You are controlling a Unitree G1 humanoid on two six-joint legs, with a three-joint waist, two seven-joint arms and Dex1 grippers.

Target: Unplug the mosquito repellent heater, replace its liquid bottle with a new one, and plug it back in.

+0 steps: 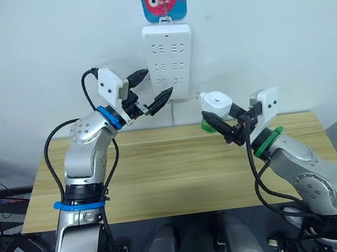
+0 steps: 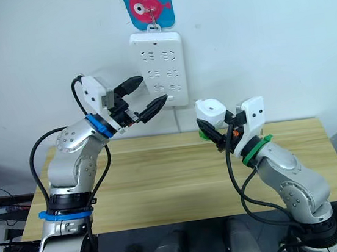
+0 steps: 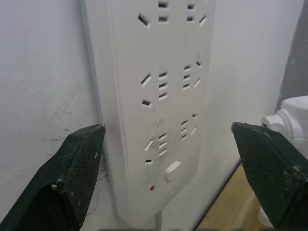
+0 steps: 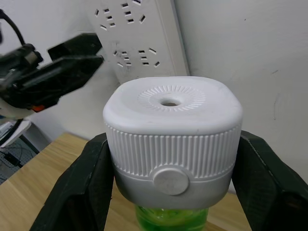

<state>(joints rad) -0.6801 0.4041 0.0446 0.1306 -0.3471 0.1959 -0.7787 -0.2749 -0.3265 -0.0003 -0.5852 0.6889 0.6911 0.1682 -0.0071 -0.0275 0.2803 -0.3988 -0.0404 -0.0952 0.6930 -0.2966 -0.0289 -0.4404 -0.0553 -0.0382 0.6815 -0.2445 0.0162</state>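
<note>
The mosquito repellent heater (image 4: 172, 144), a white ribbed plastic block over a green bottle, sits clamped between the right gripper (image 1: 223, 126) fingers: light, rigid, best gripped on its ribs. The left gripper (image 1: 152, 94) gapes, empty, near the white power strip (image 1: 170, 62).

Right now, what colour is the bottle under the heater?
Green bottle, clearest in the right wrist view.

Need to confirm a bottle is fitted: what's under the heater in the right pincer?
Under the mosquito repellent heater, held by the right pincer, the top of a green liquid bottle protrudes. Its neck is hidden inside the heater.
</note>
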